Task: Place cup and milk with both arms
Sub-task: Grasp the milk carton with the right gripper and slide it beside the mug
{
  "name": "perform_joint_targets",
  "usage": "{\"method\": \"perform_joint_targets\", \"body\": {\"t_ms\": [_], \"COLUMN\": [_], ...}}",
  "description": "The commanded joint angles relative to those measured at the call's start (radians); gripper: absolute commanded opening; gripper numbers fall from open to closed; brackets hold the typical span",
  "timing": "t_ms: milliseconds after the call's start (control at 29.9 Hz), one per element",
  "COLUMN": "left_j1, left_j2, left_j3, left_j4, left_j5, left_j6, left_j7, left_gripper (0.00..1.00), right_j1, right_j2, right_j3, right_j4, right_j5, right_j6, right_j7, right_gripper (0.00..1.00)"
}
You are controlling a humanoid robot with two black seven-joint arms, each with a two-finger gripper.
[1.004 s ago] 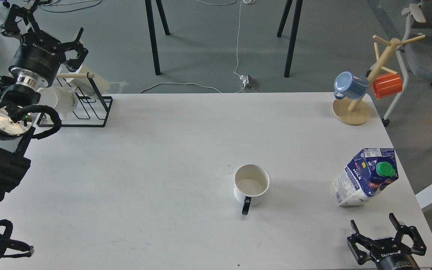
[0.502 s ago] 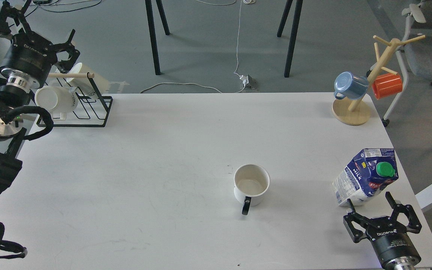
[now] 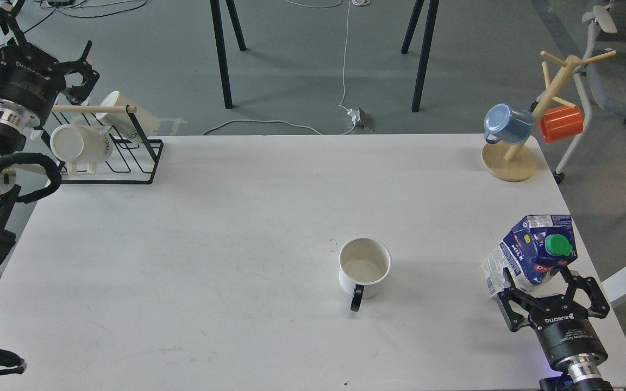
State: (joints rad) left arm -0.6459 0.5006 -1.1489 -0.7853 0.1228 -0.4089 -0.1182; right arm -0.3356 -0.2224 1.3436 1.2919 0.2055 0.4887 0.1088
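R pincer (image 3: 537, 276) wide open, fingers each side of dented blue-white milk carton (image 3: 527, 255) base, to grab | L pincer (image 3: 47, 51) open, 10 o'clock | cream cup w/ black handle (image 3: 364, 267) waits mid-table

A black wire rack (image 3: 128, 157) is sitting at the upper left of the counter (image 3: 237, 217), holding white mugs (image 3: 79, 145). At upper right, a wooden mug tree (image 3: 530, 130) is carrying a blue cup (image 3: 506, 124) and an orange cup (image 3: 561, 124).

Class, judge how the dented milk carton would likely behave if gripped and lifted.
The milk carton looks dented and leaning, so its walls probably give under a squeeze. Being tall on a crumpled base, it may tip if nudged by the open right gripper.
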Motion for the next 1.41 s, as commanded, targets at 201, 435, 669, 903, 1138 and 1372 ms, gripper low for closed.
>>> {"method": "perform_joint_targets", "body": {"t_ms": [201,435,669,903,1138,1372], "left_j1": [0.011,0.014,0.014,0.015,0.017,0.017], "left_j2": [0.001,0.001,0.003,0.022,0.029,0.029], "left_j3": [0.001,0.001,0.011,0.021,0.023,0.023], "left_j4": [0.0,0.0,0.0,0.0,0.0,0.0], "left_j5": [0.001,0.004,0.008,0.012,0.012,0.014], "left_j6": [0.004,0.007,0.008,0.007,0.005,0.005], "left_j7": [0.002,0.002,0.002,0.0,0.0,0.0], "left_gripper": [0.99,0.99,0.99,0.99,0.99,0.99], "right_j1": [0.018,-0.02,0.067,0.113,0.135,0.138], "right_j2": [0.005,0.024,0.089,0.152,0.176,0.175], "right_j3": [-0.008,-0.049,-0.168,-0.254,-0.293,-0.297], "right_j4": [0.058,0.168,0.129,0.083,0.023,-0.01], "right_j5": [0.0,0.0,-0.012,-0.041,-0.046,-0.046], "right_j6": [0.0,0.0,0.0,0.0,0.0,0.0], "right_j7": [-0.001,-0.003,-0.008,-0.008,-0.009,-0.009], "right_gripper": [0.39,0.39,0.42,0.44,0.45,0.78]}}
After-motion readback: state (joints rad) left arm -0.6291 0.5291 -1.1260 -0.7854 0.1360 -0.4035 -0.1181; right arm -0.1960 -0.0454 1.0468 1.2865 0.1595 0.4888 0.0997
